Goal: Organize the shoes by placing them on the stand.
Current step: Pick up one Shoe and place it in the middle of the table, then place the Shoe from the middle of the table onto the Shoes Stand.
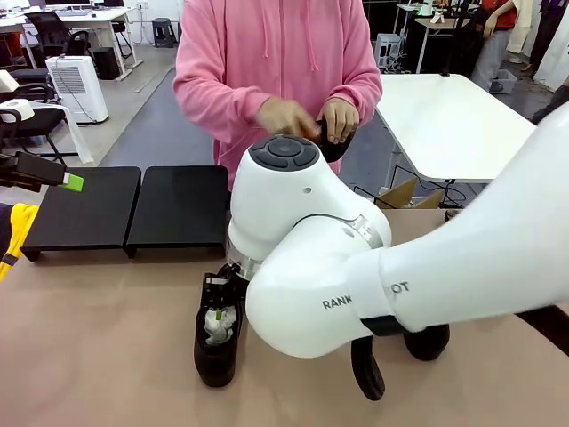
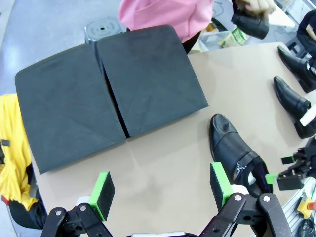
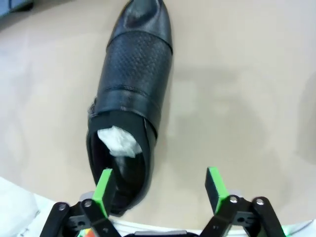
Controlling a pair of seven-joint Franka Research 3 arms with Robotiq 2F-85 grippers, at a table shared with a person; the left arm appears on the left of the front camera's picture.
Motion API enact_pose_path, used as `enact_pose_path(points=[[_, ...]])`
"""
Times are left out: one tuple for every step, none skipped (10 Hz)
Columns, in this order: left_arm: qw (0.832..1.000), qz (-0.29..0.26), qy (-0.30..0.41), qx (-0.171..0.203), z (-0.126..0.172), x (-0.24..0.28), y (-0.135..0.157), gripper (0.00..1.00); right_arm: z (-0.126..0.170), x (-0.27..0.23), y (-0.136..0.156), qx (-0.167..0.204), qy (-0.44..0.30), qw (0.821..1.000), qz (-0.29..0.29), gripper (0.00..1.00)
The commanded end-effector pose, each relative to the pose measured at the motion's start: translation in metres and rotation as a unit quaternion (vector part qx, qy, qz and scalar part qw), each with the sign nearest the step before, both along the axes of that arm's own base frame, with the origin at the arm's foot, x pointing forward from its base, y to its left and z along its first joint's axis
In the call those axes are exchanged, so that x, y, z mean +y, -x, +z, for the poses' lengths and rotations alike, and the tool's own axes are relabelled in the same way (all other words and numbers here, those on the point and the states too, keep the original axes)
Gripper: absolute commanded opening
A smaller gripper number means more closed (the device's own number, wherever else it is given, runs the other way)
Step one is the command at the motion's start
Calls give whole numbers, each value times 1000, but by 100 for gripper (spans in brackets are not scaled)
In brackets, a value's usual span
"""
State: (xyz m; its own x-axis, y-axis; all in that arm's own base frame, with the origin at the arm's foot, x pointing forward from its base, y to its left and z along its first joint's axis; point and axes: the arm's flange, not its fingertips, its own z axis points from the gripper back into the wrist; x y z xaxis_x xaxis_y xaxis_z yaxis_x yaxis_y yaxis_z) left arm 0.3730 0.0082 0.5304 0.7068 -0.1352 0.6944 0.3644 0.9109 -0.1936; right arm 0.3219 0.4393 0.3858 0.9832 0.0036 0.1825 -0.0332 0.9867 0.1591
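Right wrist view looks straight down on the shoe (image 3: 133, 98), which lies on the table (image 3: 237, 98) in front of the stand (image 1: 133, 209), toe to the far side, white paper stuffing (image 3: 118, 140) in its mouth. My right gripper (image 3: 159, 190) hangs over the heel with jaws spread wide and holding nothing, 1 pad above the opening, the other above bare table. My left gripper (image 2: 161, 190) is likewise spread and empty, on the near side of the stand, whose 2 platforms carry no shoe. 2 other shoes (image 2: 291, 101) lie to the right, and the person's hands (image 1: 307, 120) hold a dark thing, probably the 4th. I judge the glossy leather slippery and the toe too rounded to pinch. The heel wall looks stiff, so I would clamp it there, 1 pad inside the opening, 1 outside. It should be fairly light, though toe-heavy once lifted.
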Motion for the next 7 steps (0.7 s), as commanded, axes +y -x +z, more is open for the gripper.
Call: enact_pose_path(points=[[1000,-7,6,-1,0,2,0,100,-8,4,-10,5,-12,1000,-7,100],[1000,-7,6,-1,0,2,0,100,-8,4,-10,5,-12,1000,-7,100],[1000,-7,6,-1,0,2,0,100,-8,4,-10,5,-12,1000,-7,100],[1000,-7,6,-1,0,2,0,100,-8,4,-10,5,-12,1000,-7,100],[1000,-7,6,-1,0,2,0,100,-8,4,-10,5,-12,1000,-7,100],[1000,-7,6,-1,0,2,0,100,-8,4,-10,5,-12,1000,-7,100],[1000,-7,6,-1,0,2,0,100,-8,4,-10,5,-12,1000,-7,100]])
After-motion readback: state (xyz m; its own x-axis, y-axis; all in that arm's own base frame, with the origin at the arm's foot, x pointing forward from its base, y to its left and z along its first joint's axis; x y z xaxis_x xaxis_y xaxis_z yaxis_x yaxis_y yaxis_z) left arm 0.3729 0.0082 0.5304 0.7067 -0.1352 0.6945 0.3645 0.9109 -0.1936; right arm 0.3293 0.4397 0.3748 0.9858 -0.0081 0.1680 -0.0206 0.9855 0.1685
